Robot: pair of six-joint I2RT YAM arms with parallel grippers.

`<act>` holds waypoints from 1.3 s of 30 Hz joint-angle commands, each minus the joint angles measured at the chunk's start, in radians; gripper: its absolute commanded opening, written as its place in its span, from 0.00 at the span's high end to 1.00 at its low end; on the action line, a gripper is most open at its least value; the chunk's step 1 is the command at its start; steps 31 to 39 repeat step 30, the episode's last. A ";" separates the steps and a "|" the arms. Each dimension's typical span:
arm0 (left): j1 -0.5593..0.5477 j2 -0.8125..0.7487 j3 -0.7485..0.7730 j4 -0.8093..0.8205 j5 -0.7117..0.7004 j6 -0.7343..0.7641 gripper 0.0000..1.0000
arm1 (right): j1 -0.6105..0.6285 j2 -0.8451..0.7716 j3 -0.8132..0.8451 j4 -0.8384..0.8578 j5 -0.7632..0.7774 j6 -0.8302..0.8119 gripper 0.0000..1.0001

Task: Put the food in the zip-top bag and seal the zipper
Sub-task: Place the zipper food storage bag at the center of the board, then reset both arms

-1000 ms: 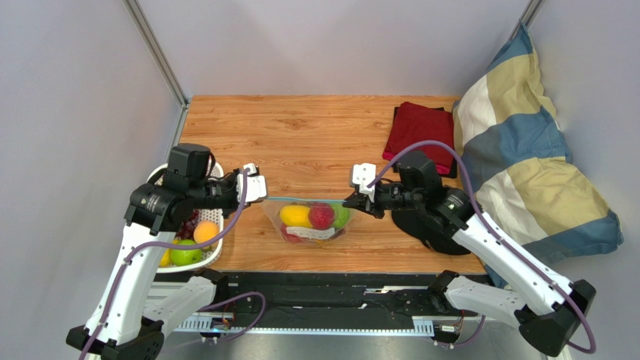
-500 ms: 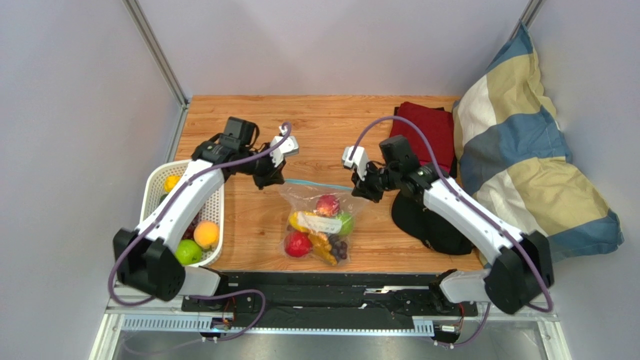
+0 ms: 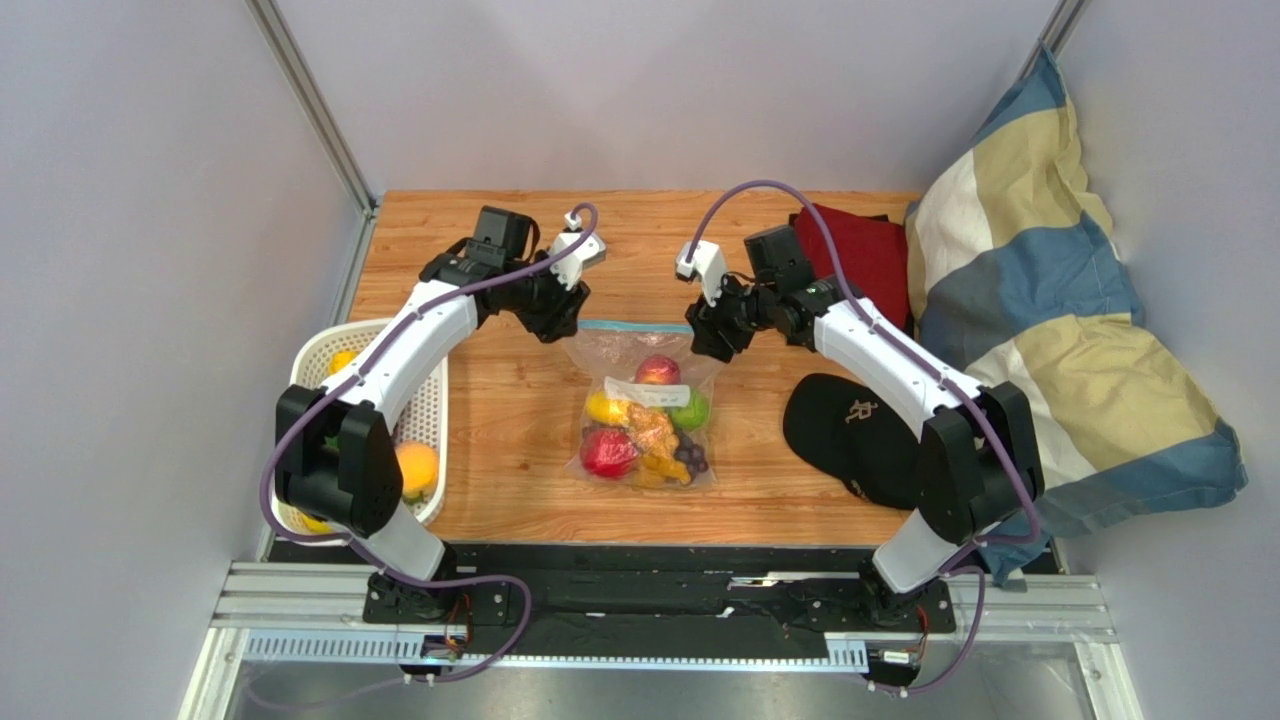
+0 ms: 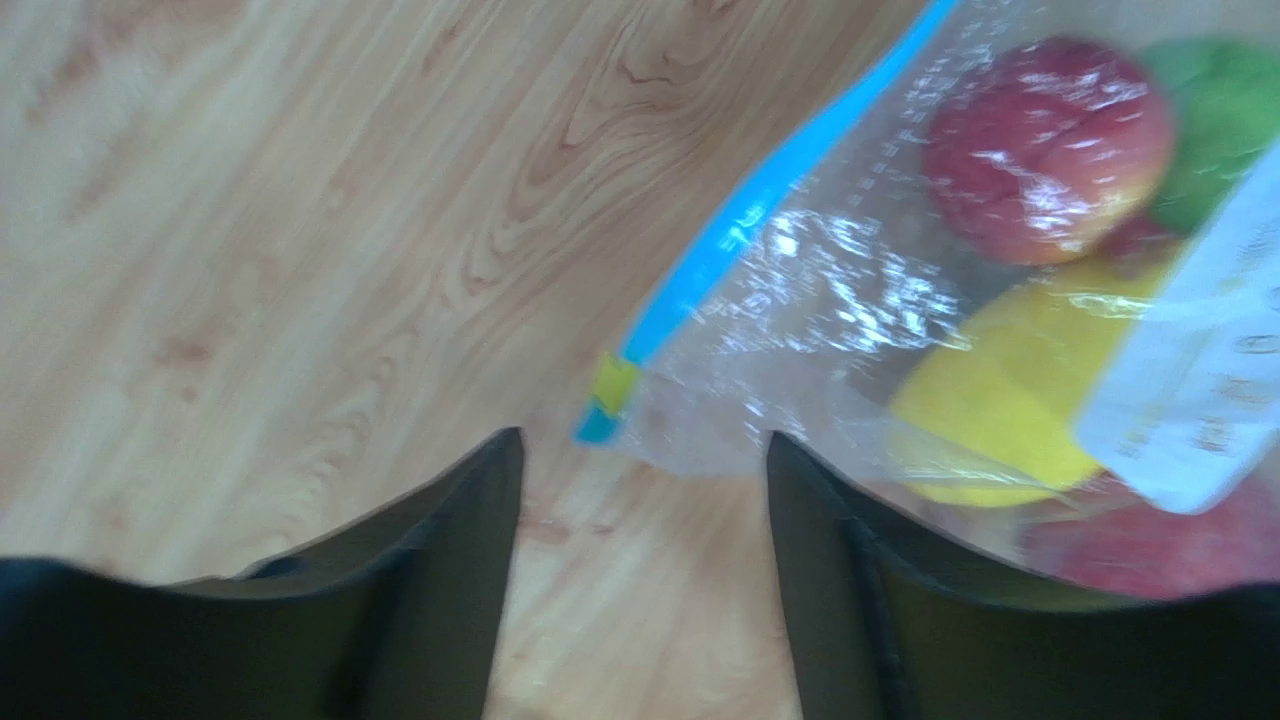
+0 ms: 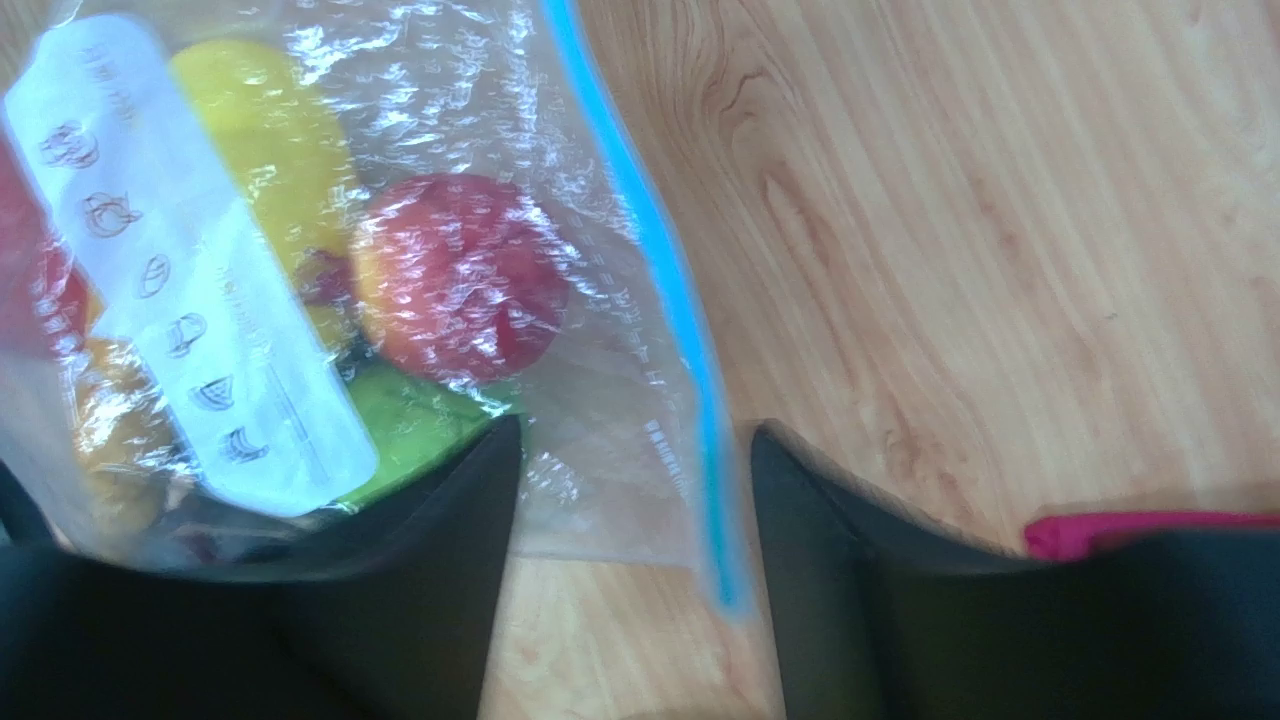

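The zip-top bag (image 3: 646,408) is settling onto the wooden table with food (image 3: 655,371) inside: a red apple (image 5: 458,278), a yellow piece (image 4: 992,390), a green apple (image 5: 403,431) and grapes. Its blue zipper (image 3: 636,326) runs along the far edge. My left gripper (image 3: 564,315) stands open just off the bag's left corner (image 4: 604,417), touching nothing. At the right corner my right gripper (image 3: 706,327) is open too. The zipper end (image 5: 718,525) lies loose between its fingers. More food, an orange peach (image 3: 413,468) among it, sits in the basket.
A white slatted basket (image 3: 433,402) stands at the table's left edge, under my left arm. A black cap (image 3: 857,435) lies right of the bag. At the back right are a red cloth (image 3: 857,248) and a checked pillow (image 3: 1052,330).
Both grippers, shut on the bag's top corners, carried it farther from the arms' bases, then opened and let go. The bag is now settling onto the table.
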 commanded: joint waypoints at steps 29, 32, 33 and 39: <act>0.130 -0.378 0.002 -0.260 0.076 -0.319 0.01 | -0.292 -0.718 -0.407 0.053 -0.001 0.618 0.10; 0.130 -0.373 0.010 -0.266 0.055 -0.324 0.01 | -0.292 -0.721 -0.409 0.052 0.003 0.609 0.10; 0.130 -0.373 0.010 -0.266 0.055 -0.324 0.01 | -0.292 -0.721 -0.409 0.052 0.003 0.609 0.10; 0.130 -0.373 0.010 -0.266 0.055 -0.324 0.01 | -0.292 -0.721 -0.409 0.052 0.003 0.609 0.10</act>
